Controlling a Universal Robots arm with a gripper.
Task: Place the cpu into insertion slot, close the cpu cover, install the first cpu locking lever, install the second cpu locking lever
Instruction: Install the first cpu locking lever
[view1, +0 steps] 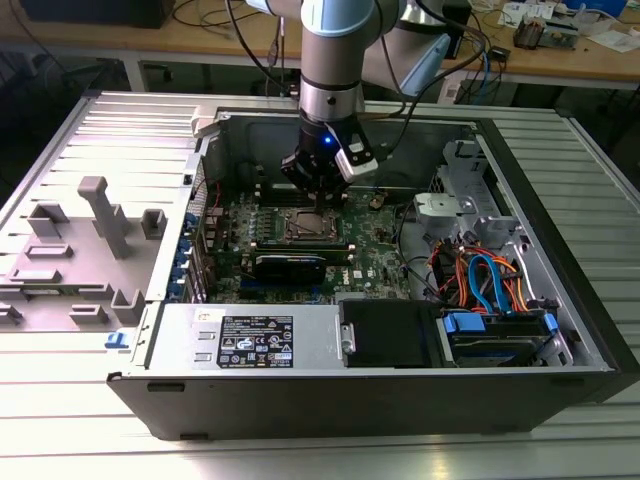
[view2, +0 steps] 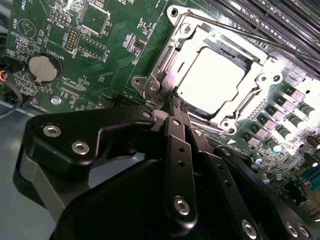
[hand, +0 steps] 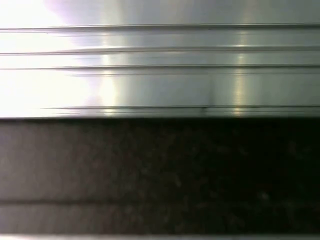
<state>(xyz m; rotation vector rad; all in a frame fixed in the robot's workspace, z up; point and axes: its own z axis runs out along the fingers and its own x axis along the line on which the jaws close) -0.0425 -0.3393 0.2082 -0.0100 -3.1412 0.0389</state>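
The cpu (view2: 212, 80) lies flat in the insertion slot (view1: 305, 226) on the green board, its pale metal top showing through the window of the cpu cover (view2: 200, 37). The shiny cover is down over it. A thin metal locking lever (view2: 225, 31) runs along one side of the socket. My gripper (view2: 176, 105) has its black fingers pressed together, and their tips touch the socket's corner by a lever hook (view2: 155, 86). In the exterior view the gripper (view1: 322, 205) points straight down at the socket's far edge inside the open computer case.
Long memory slots (view2: 270, 20) run beside the socket and a coin battery (view2: 42, 68) sits on the board. A black card (view1: 290, 265), the power supply (view1: 250, 335) and a drive bay with coloured cables (view1: 490, 280) crowd the case. Ribbed metal (hand: 160, 65) shows in the first wrist view.
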